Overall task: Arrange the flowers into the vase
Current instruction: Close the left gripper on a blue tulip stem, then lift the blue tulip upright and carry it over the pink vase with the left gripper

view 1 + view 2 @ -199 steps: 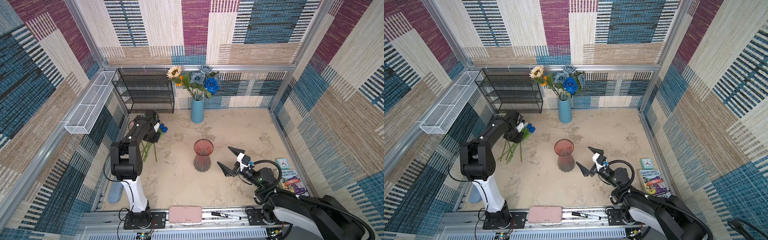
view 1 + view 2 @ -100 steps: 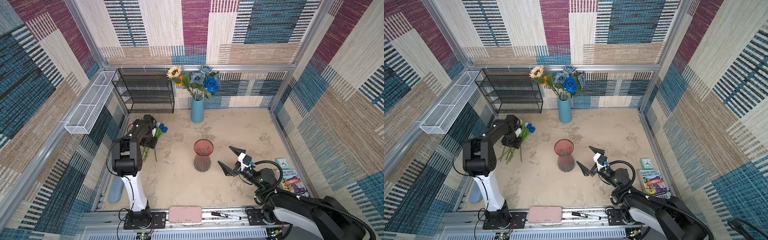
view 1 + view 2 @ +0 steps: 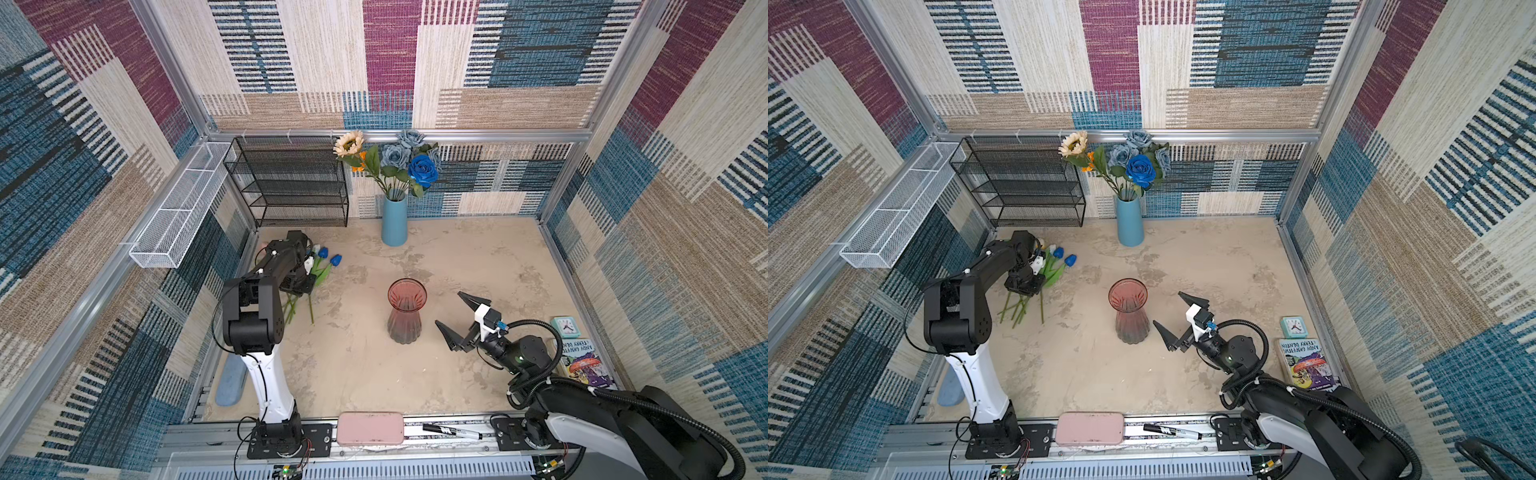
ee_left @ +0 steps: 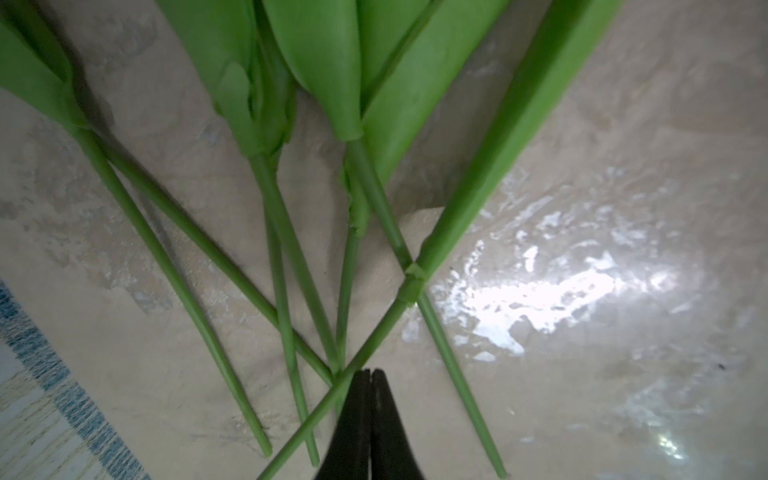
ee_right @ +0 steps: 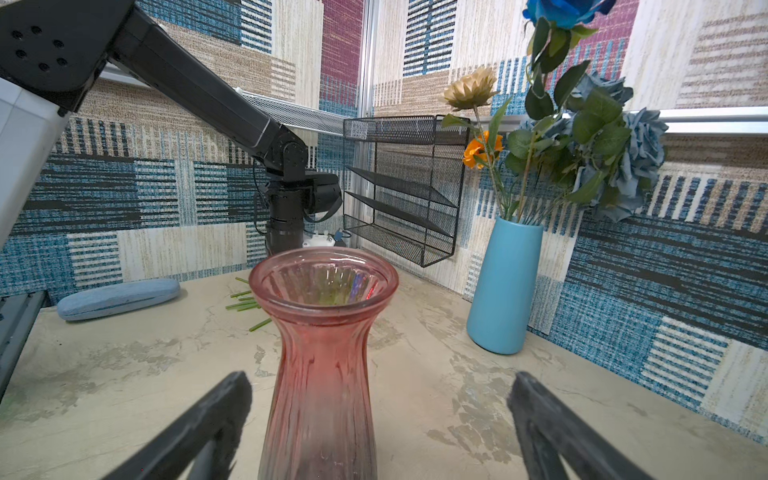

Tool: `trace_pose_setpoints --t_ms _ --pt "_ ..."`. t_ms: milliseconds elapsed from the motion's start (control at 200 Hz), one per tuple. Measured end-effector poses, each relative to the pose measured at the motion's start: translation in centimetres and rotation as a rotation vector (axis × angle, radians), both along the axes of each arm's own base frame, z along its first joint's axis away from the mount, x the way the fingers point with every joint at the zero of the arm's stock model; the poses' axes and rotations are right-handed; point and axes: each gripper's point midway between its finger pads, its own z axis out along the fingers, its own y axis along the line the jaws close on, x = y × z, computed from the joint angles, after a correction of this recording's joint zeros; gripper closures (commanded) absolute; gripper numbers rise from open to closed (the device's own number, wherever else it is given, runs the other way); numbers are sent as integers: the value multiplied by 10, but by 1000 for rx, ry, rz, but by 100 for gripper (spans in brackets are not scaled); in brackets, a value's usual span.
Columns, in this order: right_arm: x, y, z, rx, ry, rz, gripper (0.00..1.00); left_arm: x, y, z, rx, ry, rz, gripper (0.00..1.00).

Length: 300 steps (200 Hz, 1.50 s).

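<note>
The desk [image 3: 457,257] carries everything, and the pink vase [image 3: 406,311] stands upright and empty near its middle. I place the rest from that vase.

The step in hand looks like the first pick. The left arm reaches to the far left of the pink vase, where the flowers [image 3: 322,266] lie flat in a loose fan, blue heads away from the robot and stems crossing. The left gripper [image 4: 370,374] sits low over that crossing with its fingers [image 4: 353,415] pressed together. Whether a stem is caught between them I cannot tell. The right gripper [image 3: 448,307] waits just right of the pink vase, fingers [image 5: 216,415] spread wide, pointing towards it and not touching the glass.

The next move probably calls for a lift that shows if one stem comes away alone. The stem then has to be carried over to the vase mouth and turned end-down, while the right fingers close to steady the glass.

Behind and left of the pink vase a black wire rack [image 3: 291,183] leans at the wall. Straight behind it a blue vase [image 3: 394,222] holds a bouquet [image 3: 422,170]. Neither blocks the path. The tangled stems are the likelier snag. A book [image 3: 582,361] and a small clock [image 3: 564,327] lie far right, with a blue case [image 3: 230,384], a pink case [image 3: 370,428] and a marker [image 3: 453,431] on the robot's side of it.
</note>
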Motion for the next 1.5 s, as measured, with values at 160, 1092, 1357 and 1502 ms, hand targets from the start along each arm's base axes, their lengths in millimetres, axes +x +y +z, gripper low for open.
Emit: trace_pose_setpoints --t_ms 160,1092,1357,1502 --pt "1 -1 1 7 -2 -8 0 1 -5 19 -29 -52 12 100" --pt "-1 -6 7 25 -18 -25 0 -10 -9 -27 -45 101 -26 83" --pt "2 -5 1 17 3 -31 0 -7 -22 -23 -55 86 -49 98" --pt "3 -6 2 20 5 -34 0 -1 -34 -9 -85 45 -62 100"
